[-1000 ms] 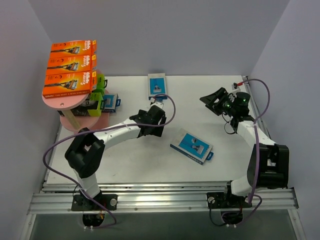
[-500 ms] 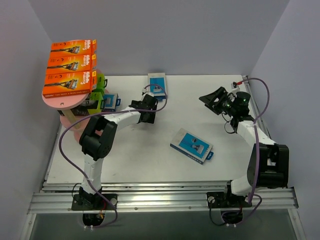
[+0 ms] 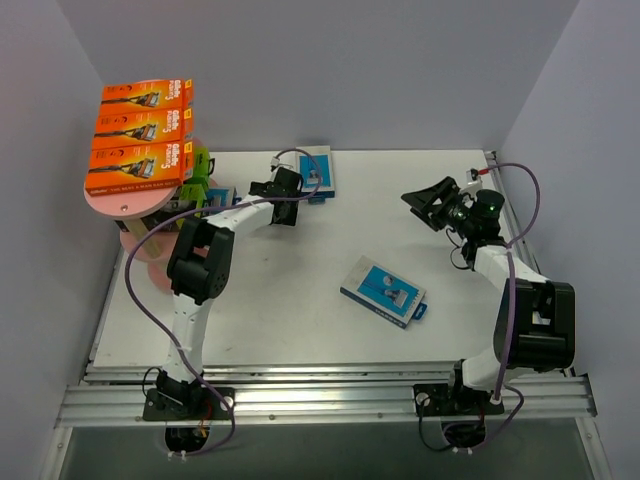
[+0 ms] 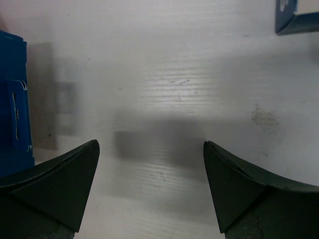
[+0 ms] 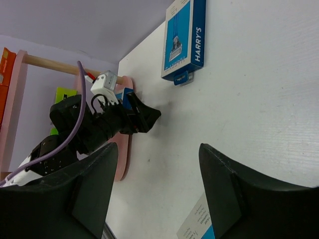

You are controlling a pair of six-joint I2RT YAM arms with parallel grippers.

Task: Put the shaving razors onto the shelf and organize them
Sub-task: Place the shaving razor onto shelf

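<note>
Left arm has swung from mid-bench out to the far side. Near blue-and-grey pack (image 3: 383, 291) lies flat mid-bench, untouched. Right gripper (image 3: 428, 203) hangs about half open at the right, empty. Left gripper (image 3: 290, 190) sits wide open, holding nothing, just beside the far blue-and-grey pack (image 3: 317, 170). Likely step: grab that pack, so square the jaws across its narrow width, lower till both fingers straddle it on the bench (image 3: 300, 320), then close; a skewed approach would probably shove it toward the back wall. Shelf (image 3: 125, 203) at far left carries three orange packs (image 3: 140, 140) on top, lime-and-black packs (image 3: 196, 165) below. Lower boards mostly hidden under the top one; another blue pack (image 3: 222, 203) by the shelf, on board or bench unclear; left wrist view catches only pack corners
</note>
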